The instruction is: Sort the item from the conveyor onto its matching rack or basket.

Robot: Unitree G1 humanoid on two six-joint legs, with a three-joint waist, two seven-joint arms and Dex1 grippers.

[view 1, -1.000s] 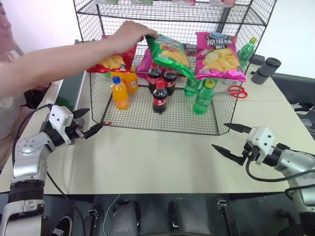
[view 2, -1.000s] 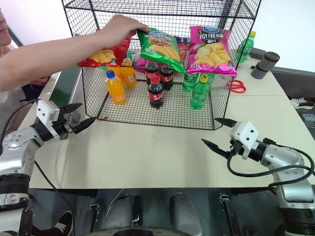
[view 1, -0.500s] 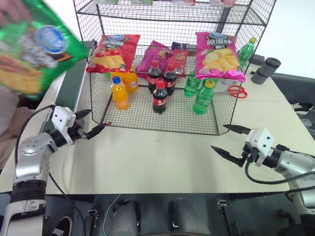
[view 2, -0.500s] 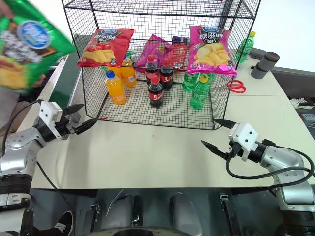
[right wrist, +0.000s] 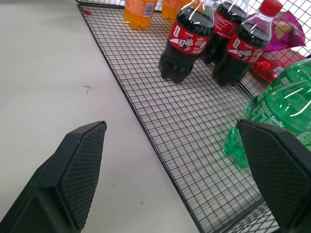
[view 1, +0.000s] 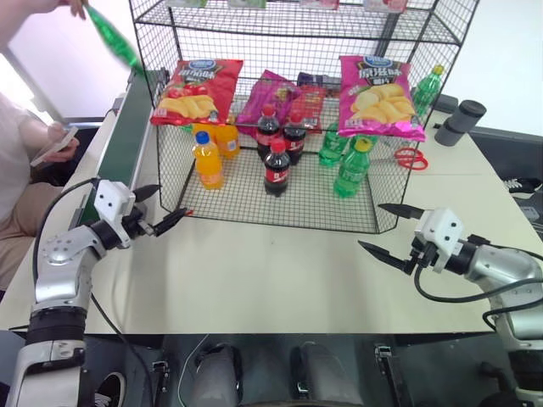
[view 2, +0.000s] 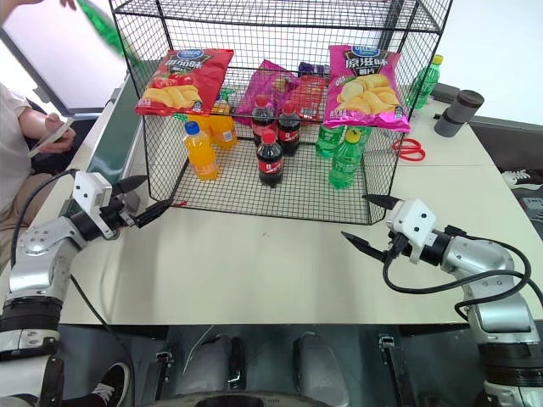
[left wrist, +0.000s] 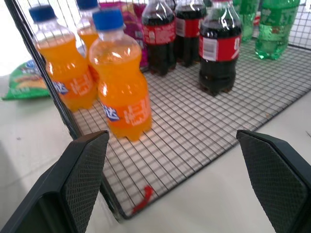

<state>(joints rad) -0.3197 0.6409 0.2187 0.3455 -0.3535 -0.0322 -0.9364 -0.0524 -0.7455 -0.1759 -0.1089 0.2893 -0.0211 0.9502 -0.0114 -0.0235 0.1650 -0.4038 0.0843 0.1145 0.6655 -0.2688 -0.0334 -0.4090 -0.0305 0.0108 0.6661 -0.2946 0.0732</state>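
A person's hand (view 1: pixel 75 7) holds the green crisp bag (view 1: pixel 113 36) above the conveyor (view 1: pixel 125 136), left of the black wire rack (view 1: pixel 407 25), while both grippers, left (view 1: pixel 161 209) and right (view 1: pixel 380 228), hover spread and empty before the rack.

Open table (view 1: pixel 280 271) between left gripper (view 1: pixel 161 222) and right gripper (view 1: pixel 383 229), free to cross. Ahead, blocked by rack (view 1: pixel 280 216): orange soda bottles (view 1: pixel 206 159), cola bottles (view 1: pixel 276 167), green bottles (view 1: pixel 349 168) on the lowest tier, chip bags hung above them.
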